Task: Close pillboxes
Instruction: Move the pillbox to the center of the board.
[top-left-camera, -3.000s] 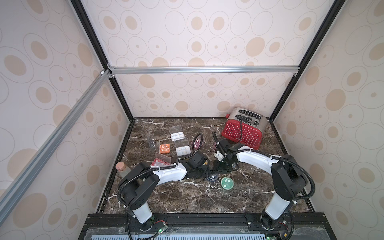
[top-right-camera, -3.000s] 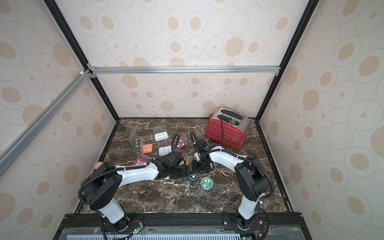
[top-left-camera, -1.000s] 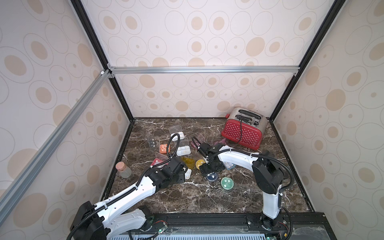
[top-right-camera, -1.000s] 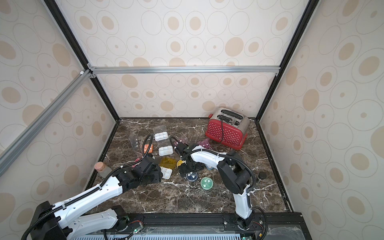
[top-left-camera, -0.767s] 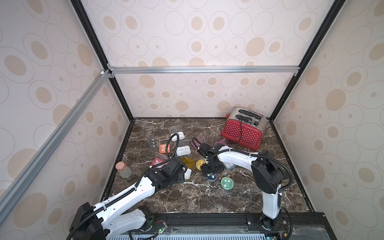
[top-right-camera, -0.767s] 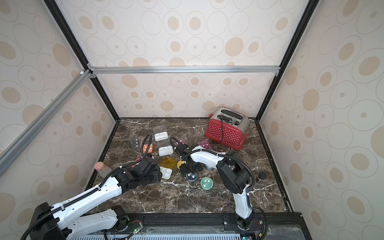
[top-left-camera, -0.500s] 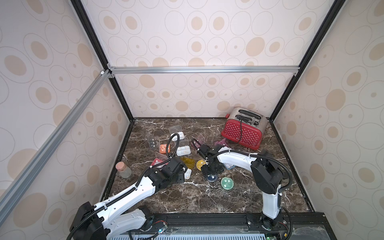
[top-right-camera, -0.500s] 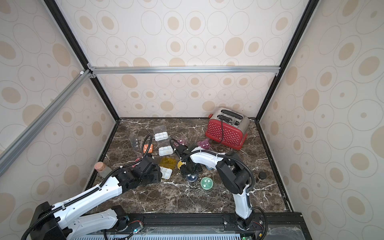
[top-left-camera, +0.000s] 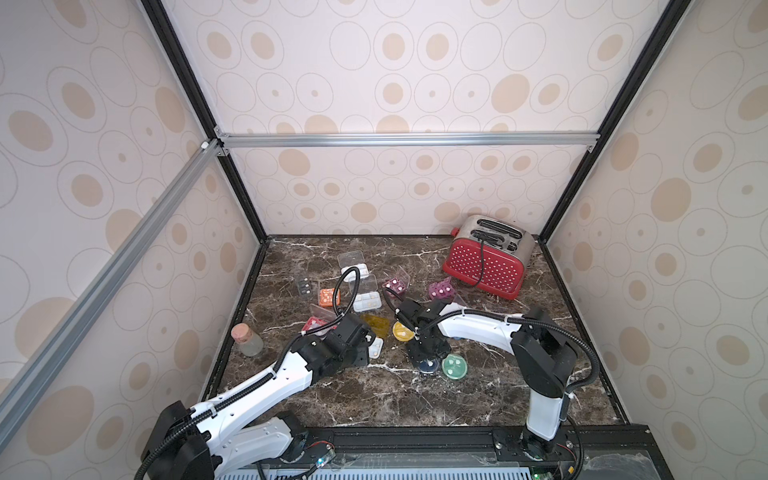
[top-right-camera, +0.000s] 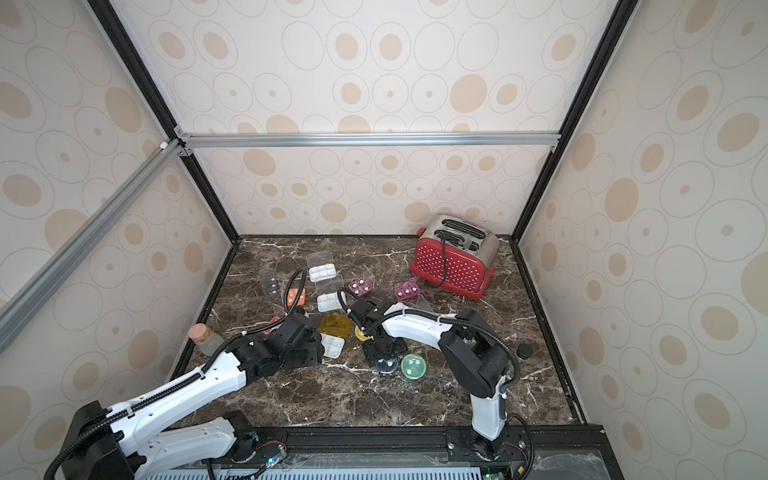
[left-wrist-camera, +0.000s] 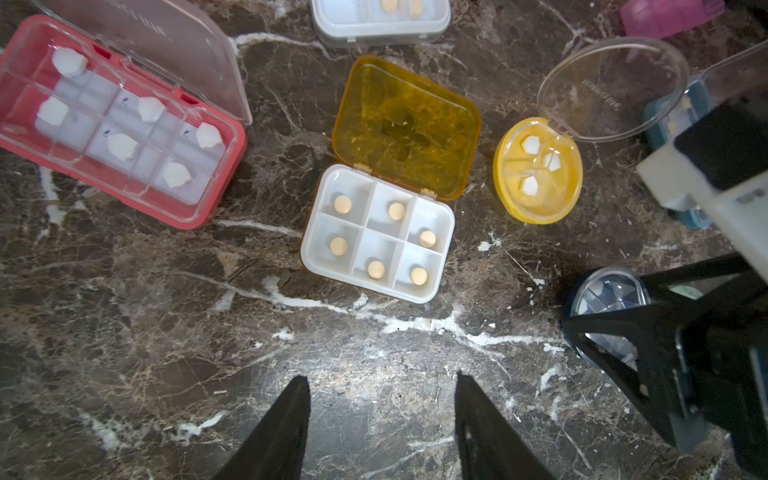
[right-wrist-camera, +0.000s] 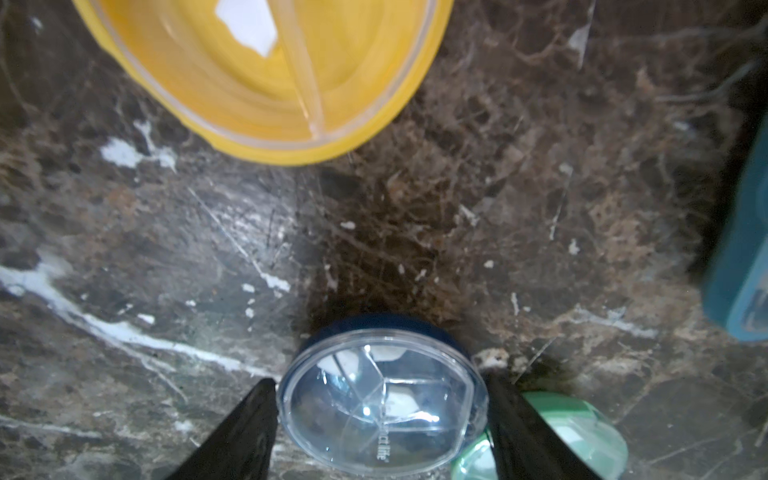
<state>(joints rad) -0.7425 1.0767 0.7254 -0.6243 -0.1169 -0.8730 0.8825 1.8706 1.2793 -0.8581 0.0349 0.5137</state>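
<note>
my right gripper (right-wrist-camera: 379, 382) clamps the navy round pillbox (right-wrist-camera: 382, 415), one jaw against each side. the box lies flat near the front middle of the marble table (right-wrist-camera: 415, 208), its clear lid down and facing up, round so it has no long axis, just beside the green round pillbox (right-wrist-camera: 582, 428) on its right. my left gripper (left-wrist-camera: 381, 376) hangs about half open and empty over bare marble, just in front of the white six-cell pillbox (left-wrist-camera: 378, 237), whose long side runs roughly across the table and whose amber lid (left-wrist-camera: 405, 129) lies open toward the back wall.
</note>
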